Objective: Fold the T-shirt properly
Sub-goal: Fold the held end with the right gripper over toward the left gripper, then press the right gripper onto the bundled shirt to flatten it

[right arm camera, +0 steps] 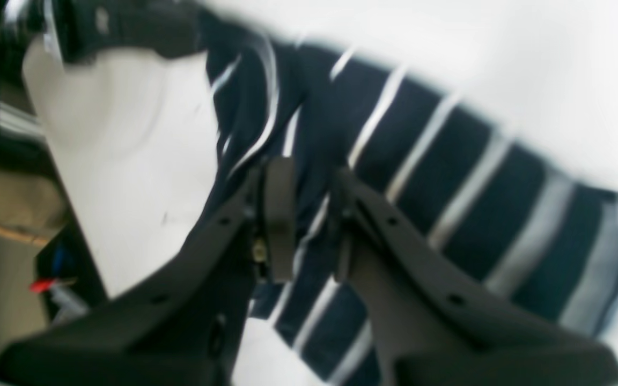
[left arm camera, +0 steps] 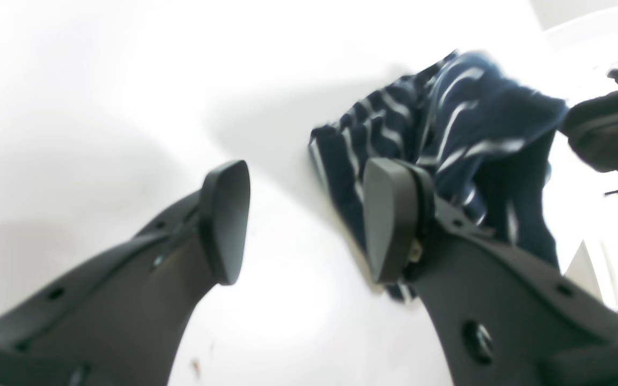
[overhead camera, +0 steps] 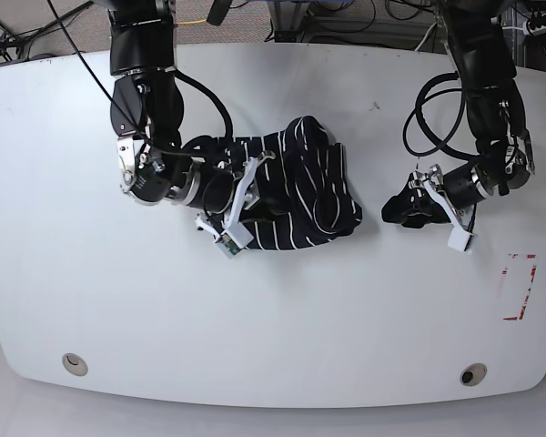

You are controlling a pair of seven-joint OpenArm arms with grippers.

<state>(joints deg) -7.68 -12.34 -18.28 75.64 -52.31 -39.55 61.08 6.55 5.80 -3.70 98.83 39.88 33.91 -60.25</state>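
The T-shirt, dark navy with thin white stripes, lies crumpled in the middle of the white table. My right gripper is at its left edge. In the right wrist view its jaws are part open and closing, with nothing held between them and the striped T-shirt beyond them. In the left wrist view the T-shirt rises toward the right gripper. My left gripper is open with nothing between its fingers. It hangs just right of the T-shirt, apart from it.
A red-outlined rectangle is marked near the table's right edge. Two round holes sit near the front edge. Cables hang behind the table's back edge.
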